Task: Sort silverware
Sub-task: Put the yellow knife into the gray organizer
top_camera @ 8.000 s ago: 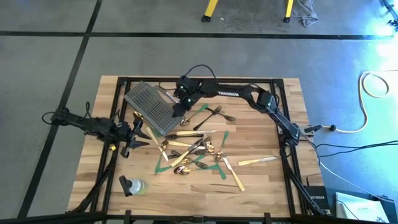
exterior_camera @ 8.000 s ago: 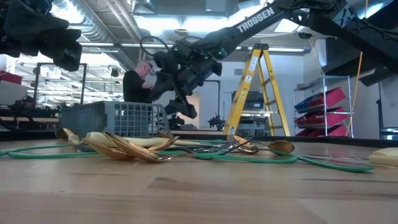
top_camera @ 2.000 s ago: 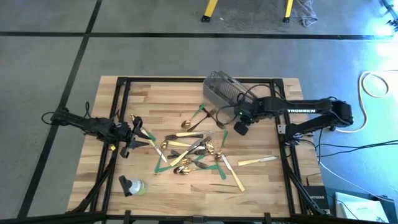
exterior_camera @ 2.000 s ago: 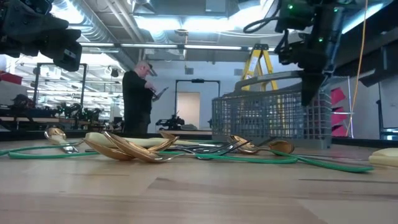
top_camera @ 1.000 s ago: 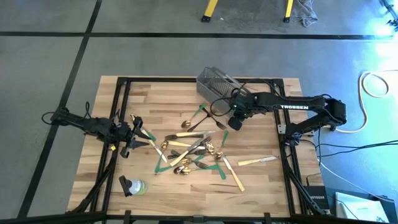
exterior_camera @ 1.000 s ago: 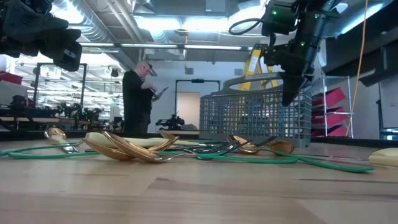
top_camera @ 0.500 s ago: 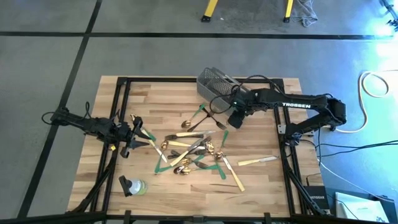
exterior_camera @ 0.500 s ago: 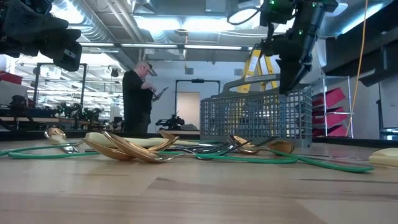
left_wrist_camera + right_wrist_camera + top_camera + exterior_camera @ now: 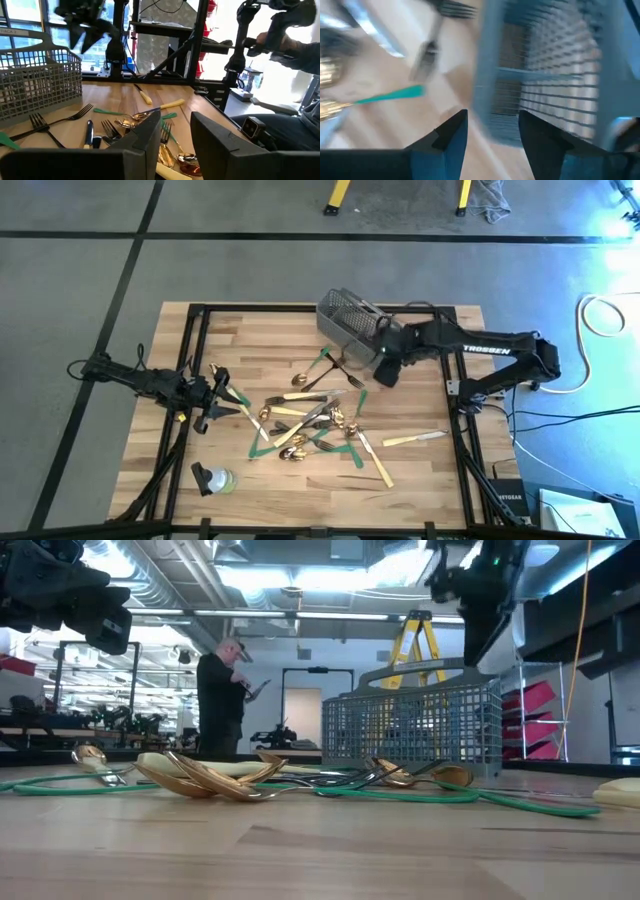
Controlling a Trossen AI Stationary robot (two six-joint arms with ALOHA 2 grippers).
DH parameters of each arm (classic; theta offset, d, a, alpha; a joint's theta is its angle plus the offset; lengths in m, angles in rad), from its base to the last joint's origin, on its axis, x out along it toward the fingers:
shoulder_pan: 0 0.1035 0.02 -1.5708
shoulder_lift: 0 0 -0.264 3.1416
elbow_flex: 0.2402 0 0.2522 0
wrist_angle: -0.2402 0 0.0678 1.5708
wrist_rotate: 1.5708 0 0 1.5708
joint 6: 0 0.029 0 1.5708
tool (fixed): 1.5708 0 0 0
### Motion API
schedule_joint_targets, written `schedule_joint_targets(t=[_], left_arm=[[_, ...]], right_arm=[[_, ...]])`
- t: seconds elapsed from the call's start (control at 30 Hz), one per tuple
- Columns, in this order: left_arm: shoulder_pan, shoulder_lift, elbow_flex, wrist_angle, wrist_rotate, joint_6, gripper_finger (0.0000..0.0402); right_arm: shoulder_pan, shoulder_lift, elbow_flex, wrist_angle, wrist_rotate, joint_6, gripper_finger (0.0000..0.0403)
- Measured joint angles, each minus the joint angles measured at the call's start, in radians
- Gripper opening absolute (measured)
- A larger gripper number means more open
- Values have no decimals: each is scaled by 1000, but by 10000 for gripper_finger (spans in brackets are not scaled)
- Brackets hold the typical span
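Silverware (image 9: pixel 310 420) lies scattered mid-bench, some of it green-handled, the right gripper (image 9: pixel 385 369) open beside the mesh basket (image 9: pixel 350 325) near the far edge, the left gripper (image 9: pixel 222 398) part-open, empty, near the left edge.

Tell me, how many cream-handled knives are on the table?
5 knives: one alone on the right side, two slanted beside the pile, two in the middle pile. More may be hidden there.

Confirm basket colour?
Grey wire mesh basket; clearest in the low view, standing on the table.
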State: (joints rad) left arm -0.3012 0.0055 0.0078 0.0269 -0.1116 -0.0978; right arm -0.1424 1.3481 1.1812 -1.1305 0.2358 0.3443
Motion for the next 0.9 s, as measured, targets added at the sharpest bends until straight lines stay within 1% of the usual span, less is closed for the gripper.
schedule_joint_targets(t=[0.07,0.13,0.2,0.27,0.33,0.4,0.47,0.6,0.73,0.8,0.9], left_arm=[[0,0,0,0,0,0,92],[0,0,0,0,0,0,92],[0,0,0,0,0,0,92],[0,0,0,0,0,0,92],[0,0,0,0,0,0,92],[0,0,0,0,0,0,92],[0,0,0,0,0,0,92],[0,0,0,0,0,0,92],[0,0,0,3,-5,0,92],[0,0,0,9,-7,0,92],[0,0,0,5,-7,2,92]], right_arm=[[74,0,0,9,2,54,155],[162,1,0,12,32,130,151],[261,0,-10,54,64,211,147],[363,1,-32,96,68,278,146],[461,1,-60,132,72,309,145],[555,2,-99,150,52,306,145],[632,4,-147,141,-7,306,145],[742,4,-232,154,-55,313,145],[828,25,-308,296,-78,163,145],[845,42,-348,380,-78,124,145],[829,78,-385,467,-74,119,145]])
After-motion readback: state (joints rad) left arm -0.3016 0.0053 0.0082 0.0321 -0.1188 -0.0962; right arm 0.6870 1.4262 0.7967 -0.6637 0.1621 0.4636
